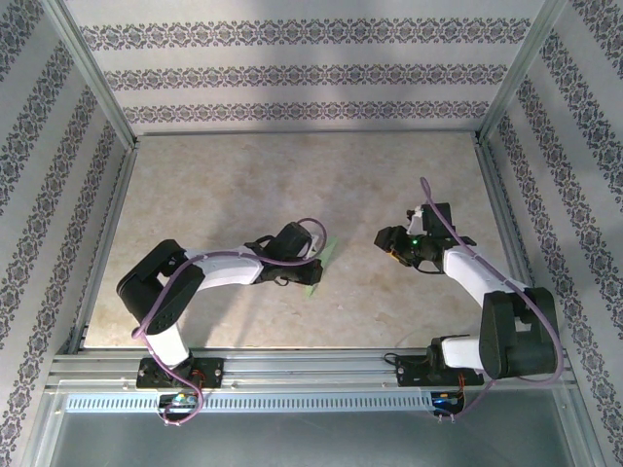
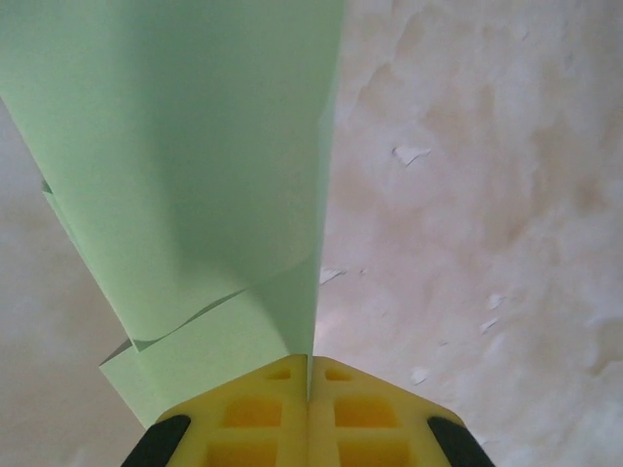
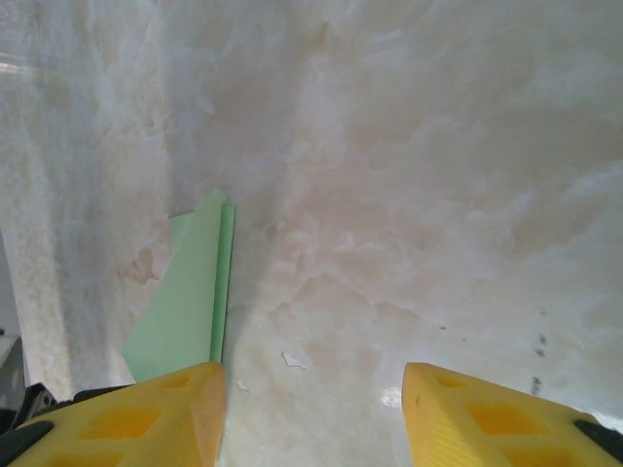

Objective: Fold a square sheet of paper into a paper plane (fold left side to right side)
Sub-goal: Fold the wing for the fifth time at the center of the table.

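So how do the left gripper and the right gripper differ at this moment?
The left gripper is shut, its yellow fingers pinching an edge of the pale green paper; the right gripper stands open with nothing between its fingers. The left gripper is at the paper, while the right gripper is apart from it, the paper showing beyond its left finger. Both have yellow fingers and hang over the marbled table.

A robot lab test booth: aluminium frame (image 1: 311, 368), wallpapered walls (image 1: 311, 78), marble-look tabletop (image 1: 321, 185).
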